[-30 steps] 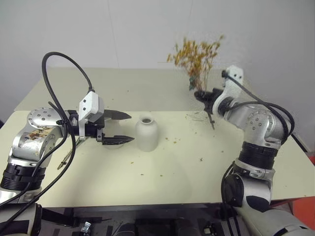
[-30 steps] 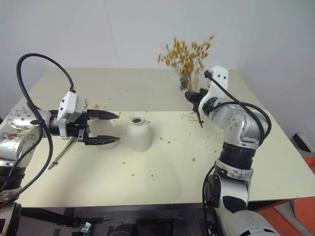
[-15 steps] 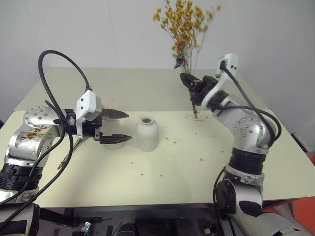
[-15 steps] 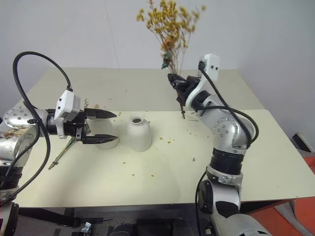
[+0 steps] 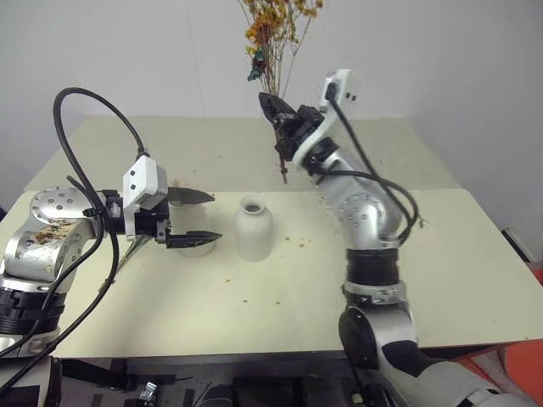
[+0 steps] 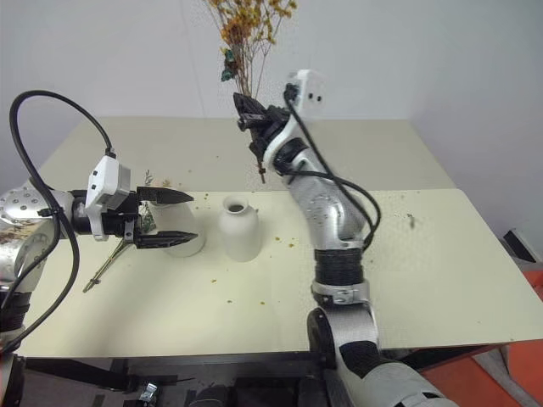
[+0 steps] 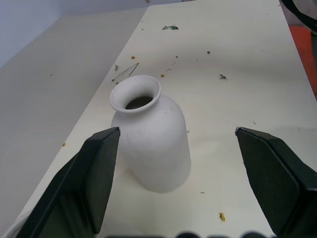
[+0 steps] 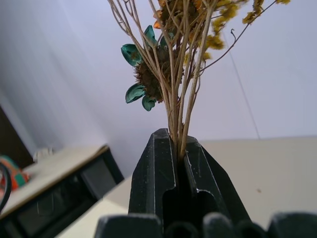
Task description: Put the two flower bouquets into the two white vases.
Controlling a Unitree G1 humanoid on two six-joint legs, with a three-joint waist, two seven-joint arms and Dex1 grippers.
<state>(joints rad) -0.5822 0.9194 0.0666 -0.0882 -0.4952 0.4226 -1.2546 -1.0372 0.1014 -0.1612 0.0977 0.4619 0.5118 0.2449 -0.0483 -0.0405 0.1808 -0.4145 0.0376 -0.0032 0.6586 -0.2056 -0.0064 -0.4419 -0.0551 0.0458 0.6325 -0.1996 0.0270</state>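
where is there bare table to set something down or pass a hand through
The widest bare patch is the table to the right of the right arm. The near strip in front of the bottle vase is bare but for crumbs, as is the far half behind it. It is crowded around the left gripper, cylinder vase and sprig bunch.

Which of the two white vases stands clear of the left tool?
The narrow-necked bottle vase stands free in mid-table. The wide cylinder vase sits partly hidden behind the open left tool.

table: cream top (image 5: 280, 297), two joined boards
crumbs: dried flower bits (image 5: 299, 241) scattered mid-table
wall: white (image 5: 441, 59), far side
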